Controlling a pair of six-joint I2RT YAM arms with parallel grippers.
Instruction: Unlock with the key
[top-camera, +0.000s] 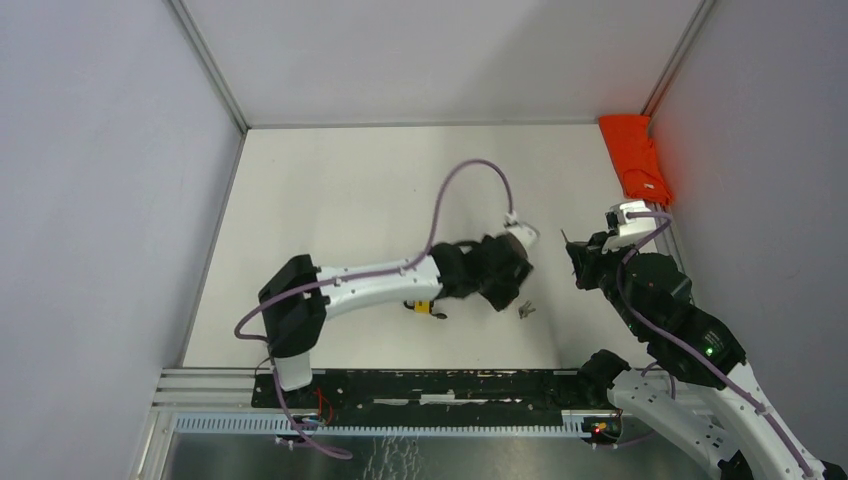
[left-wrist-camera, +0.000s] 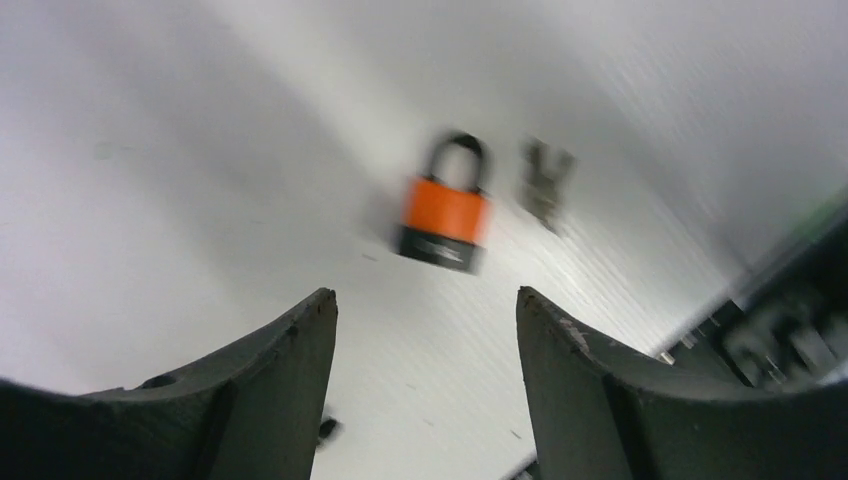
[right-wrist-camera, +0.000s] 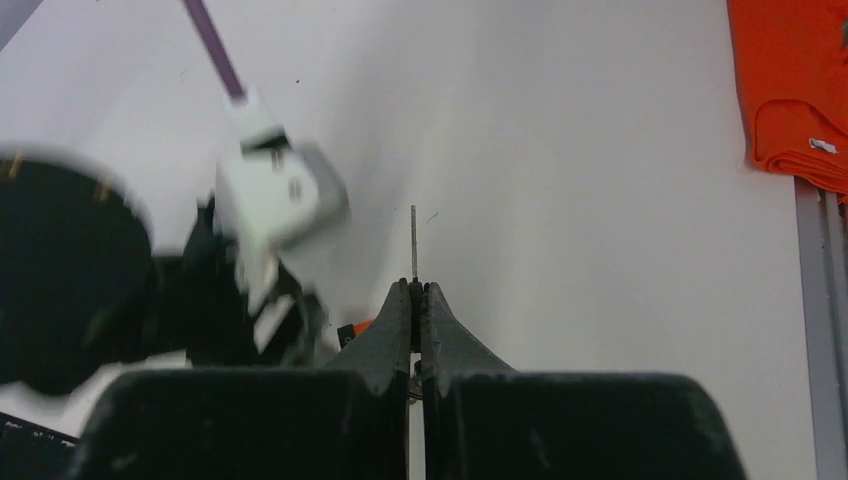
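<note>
White tabletop takes up most of the top view, walled on 3 sides.

Across its near half lies the left arm. It reaches from its base at 7 o'clock toward the middle, and its black wrist hangs over the surface at about 5 o'clock of centre. The left jaws stand spread wide with nothing between them. In the blurred wrist view only bare tabletop shows in the gap.

From the 5 o'clock corner the right arm rises along the 3 o'clock edge, and its head faces 9 o'clock toward the left wrist, near it but apart.

At 2 o'clock a folded orange-red cloth lies against the right wall, well apart from everything else.

Next in size is the padlock, with an orange body, a black base and a dark shackle. It lies flat on the tabletop, hidden under the left wrist in the top view. From the left wrist it sits ahead of the spread jaws, shackle toward 12 o'clock, not touched; the blur hides whether the shackle is latched.

A small bunch of keys lies at 3 o'clock of the padlock, just beside it in the wrist view.

Smallest is the key — seen edge-on as a thin metal strip. The right jaws are pressed together on it, and its tip points to 12 o'clock in the right wrist view, above the tabletop.
</note>
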